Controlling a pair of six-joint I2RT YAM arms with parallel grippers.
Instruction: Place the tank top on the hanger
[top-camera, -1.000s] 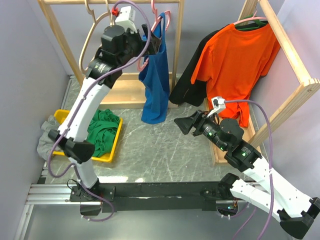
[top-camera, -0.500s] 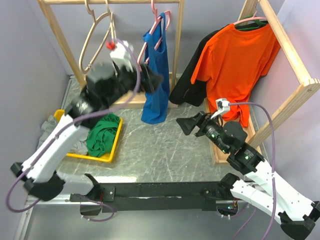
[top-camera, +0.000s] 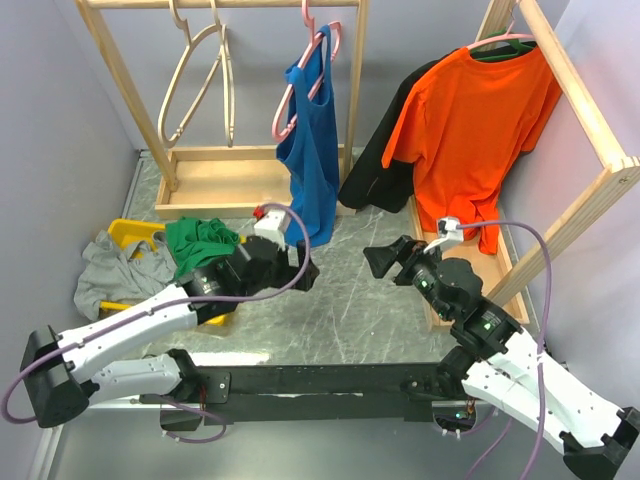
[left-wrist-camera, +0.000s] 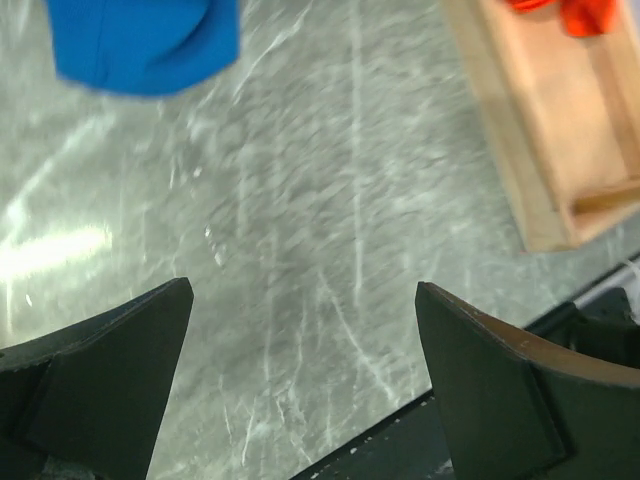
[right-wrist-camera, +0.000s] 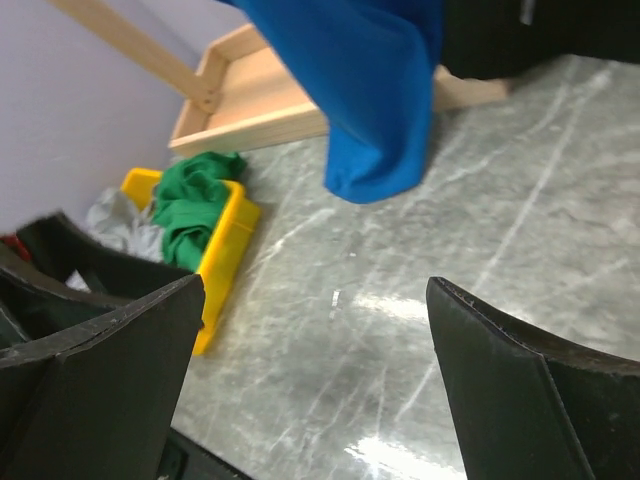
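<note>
The royal-blue tank top (top-camera: 310, 150) hangs from the pink hanger (top-camera: 284, 117), whose hook sits on the back rack's top rail. Its hem shows in the left wrist view (left-wrist-camera: 145, 45) and the right wrist view (right-wrist-camera: 360, 90). My left gripper (top-camera: 302, 268) is low over the table, in front of and below the hem, open and empty (left-wrist-camera: 300, 330). My right gripper (top-camera: 383, 258) hovers to the right of the tank top, pointing left, also open and empty (right-wrist-camera: 315, 330).
A yellow bin (top-camera: 135, 232) with a green garment (top-camera: 200, 245) and a grey cloth (top-camera: 105, 272) lies at the left. Beige wooden hangers (top-camera: 195, 85) hang on the back rack. An orange t-shirt (top-camera: 465, 130) hangs on the right rack, whose wooden base (left-wrist-camera: 550, 120) is nearby.
My left arm has swung down from the hanging tank top to low over the table. The tank top stays on the pink hanger. My right gripper has shifted slightly right.
</note>
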